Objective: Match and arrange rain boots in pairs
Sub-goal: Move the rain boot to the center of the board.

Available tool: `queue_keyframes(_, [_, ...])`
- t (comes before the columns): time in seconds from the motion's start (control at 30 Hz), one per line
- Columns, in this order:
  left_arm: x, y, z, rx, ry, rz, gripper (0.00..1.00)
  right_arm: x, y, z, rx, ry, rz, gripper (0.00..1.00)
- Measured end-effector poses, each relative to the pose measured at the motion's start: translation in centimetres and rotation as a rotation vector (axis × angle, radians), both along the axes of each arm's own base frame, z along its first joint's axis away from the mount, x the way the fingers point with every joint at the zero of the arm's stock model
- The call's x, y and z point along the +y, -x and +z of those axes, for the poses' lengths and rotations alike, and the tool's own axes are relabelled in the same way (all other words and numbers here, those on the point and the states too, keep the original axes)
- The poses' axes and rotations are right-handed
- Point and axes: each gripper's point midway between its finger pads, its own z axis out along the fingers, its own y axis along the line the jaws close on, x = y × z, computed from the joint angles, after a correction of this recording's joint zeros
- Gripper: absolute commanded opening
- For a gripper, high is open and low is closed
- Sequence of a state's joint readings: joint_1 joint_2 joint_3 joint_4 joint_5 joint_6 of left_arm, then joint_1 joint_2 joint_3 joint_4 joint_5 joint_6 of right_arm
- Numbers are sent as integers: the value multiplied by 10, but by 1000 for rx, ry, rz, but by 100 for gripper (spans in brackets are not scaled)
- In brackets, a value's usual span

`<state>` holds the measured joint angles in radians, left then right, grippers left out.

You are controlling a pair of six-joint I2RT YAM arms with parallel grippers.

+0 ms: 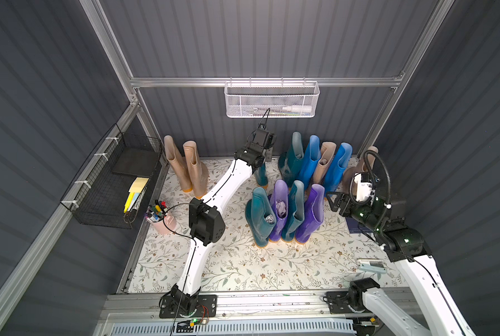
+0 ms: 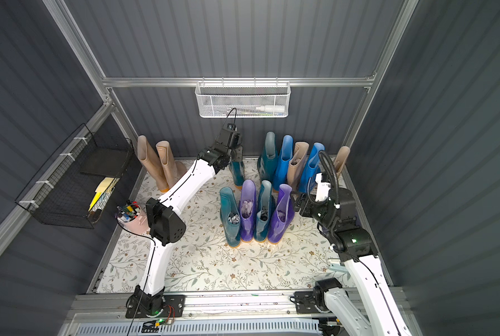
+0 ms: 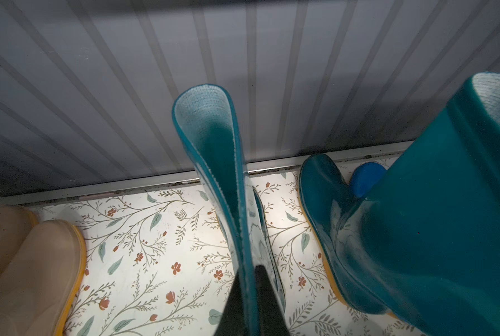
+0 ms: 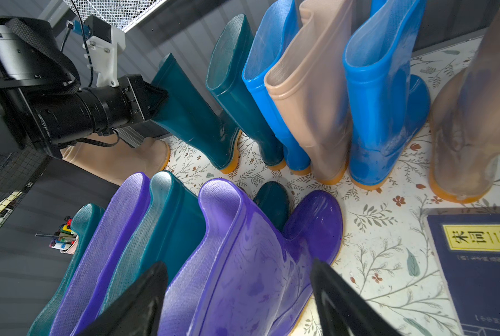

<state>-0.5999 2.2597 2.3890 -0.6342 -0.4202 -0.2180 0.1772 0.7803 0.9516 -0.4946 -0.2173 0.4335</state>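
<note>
The bench (image 1: 243,270), covered with a flowered sheet, carries all twelve rain boots (image 1: 295,209). I judge the sorting to be in its early part: one pair looks made and five are left to make. The largest group is the far row (image 1: 310,160) at the right, against the back wall. It goes teal, blue, beige, blue and a last beige one half hidden behind the right arm, so the colours there are mixed. In front of it the near row (image 1: 280,209) has four boots close side by side, teal, purple, teal, purple, also not matched. Only the beige pair (image 1: 195,167) at the far left stands together as two of one colour, well apart from the rest. Between that pair and the far row is a single teal boot (image 3: 214,151), leaning a little. The left gripper (image 3: 248,273) is pressed together on the wall of its shaft at the top; whether its sole rests on the bench I cannot tell. The right gripper (image 4: 238,263) is spread wide, just to the right of the purple boot (image 4: 257,232) at the right end of the near row, not pinching it.
</note>
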Motion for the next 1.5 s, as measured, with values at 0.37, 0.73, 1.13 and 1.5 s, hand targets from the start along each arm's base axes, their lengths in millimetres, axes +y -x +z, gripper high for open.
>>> queue_keyframes(0.37, [27,-5,15,-23,-24,38,0,0,2,1,-4,0,-1,80])
queue_keyframes(0.73, [69,0,25,-21,-47,89,0,0,2,1,-5,0,0,80])
queue_keyframes(1.13, [119,2,5,27,-101,147,0,1,0,-3,12,-1,6,80])
queue_keyframes(1.5, [147,14,15,14,-127,179,0,5,-4,-10,39,-7,19,80])
